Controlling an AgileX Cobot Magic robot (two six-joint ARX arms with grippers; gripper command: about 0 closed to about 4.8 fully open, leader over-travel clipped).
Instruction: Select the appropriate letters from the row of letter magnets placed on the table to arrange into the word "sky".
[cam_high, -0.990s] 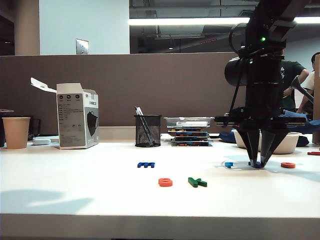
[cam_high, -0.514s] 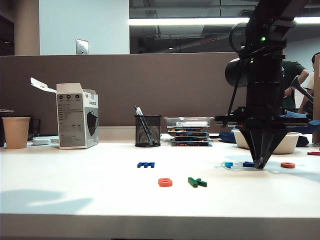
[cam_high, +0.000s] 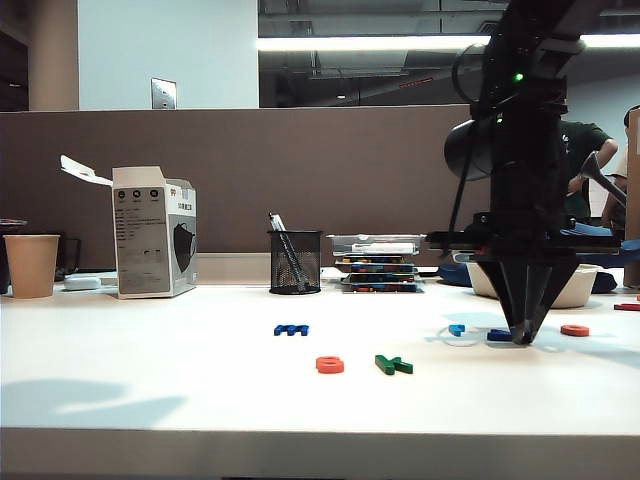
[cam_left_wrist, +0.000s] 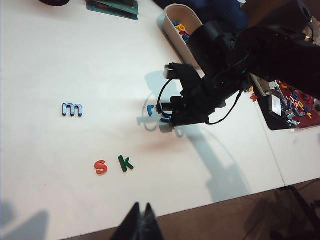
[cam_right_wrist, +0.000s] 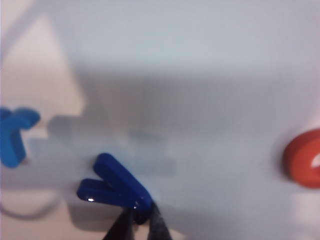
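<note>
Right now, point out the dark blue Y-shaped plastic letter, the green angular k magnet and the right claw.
dark blue Y-shaped plastic letter (cam_right_wrist: 116, 187): right wrist view, where its arms fork.
green angular k magnet (cam_left_wrist: 125, 163): left wrist view, its stem.
right claw (cam_high: 522, 337): exterior view, between its fingertips.

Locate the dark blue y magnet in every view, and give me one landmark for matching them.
Exterior view: the dark blue y lies on the table at right, at the right tool tips.
Left wrist view: not visible; the right arm covers it.
Right wrist view: low in the picture, its stem pinched between the tool's fingers.
Shared landmark: the light blue r, just beside it. The left tool is shut, near the table's edge.
</note>
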